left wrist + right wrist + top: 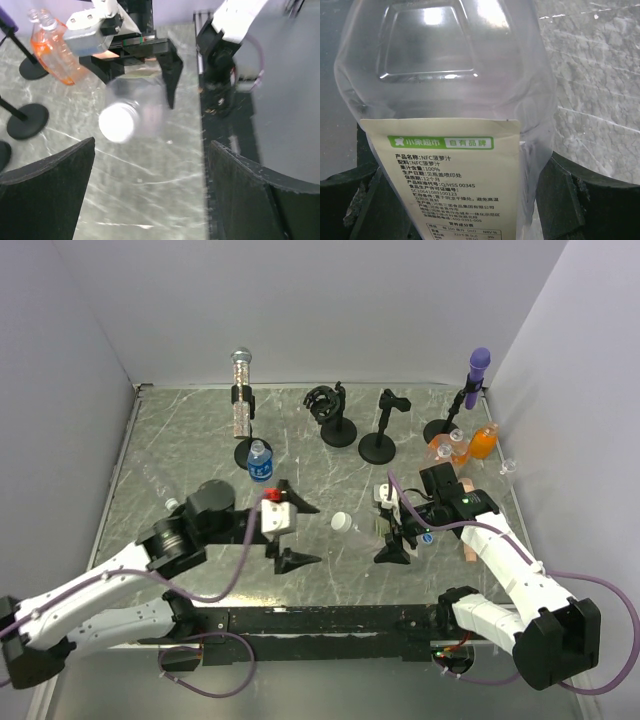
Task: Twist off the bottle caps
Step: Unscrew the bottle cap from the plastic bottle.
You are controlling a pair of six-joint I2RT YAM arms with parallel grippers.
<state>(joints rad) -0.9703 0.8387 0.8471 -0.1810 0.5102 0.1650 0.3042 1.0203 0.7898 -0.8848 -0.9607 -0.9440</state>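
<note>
Bottle (146,97) blurry behind white cap (118,121)

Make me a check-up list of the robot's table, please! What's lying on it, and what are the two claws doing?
Surface: grey marbled table top, flat; no spills seen.
Job's things: clear bottle with a white printed label, lying sideways in the right gripper; white cap at its end, facing the left gripper; blue-labelled bottle upright; three orange bottles at the far right.
Clutter: silver microphone and purple microphone on stands; two more black stands between them.
Grippers: left gripper open, holding nothing; right gripper shut on the clear bottle.
Cables: purple cables loop along both arms.
Surroundings: plain pale walls on three sides.
</note>
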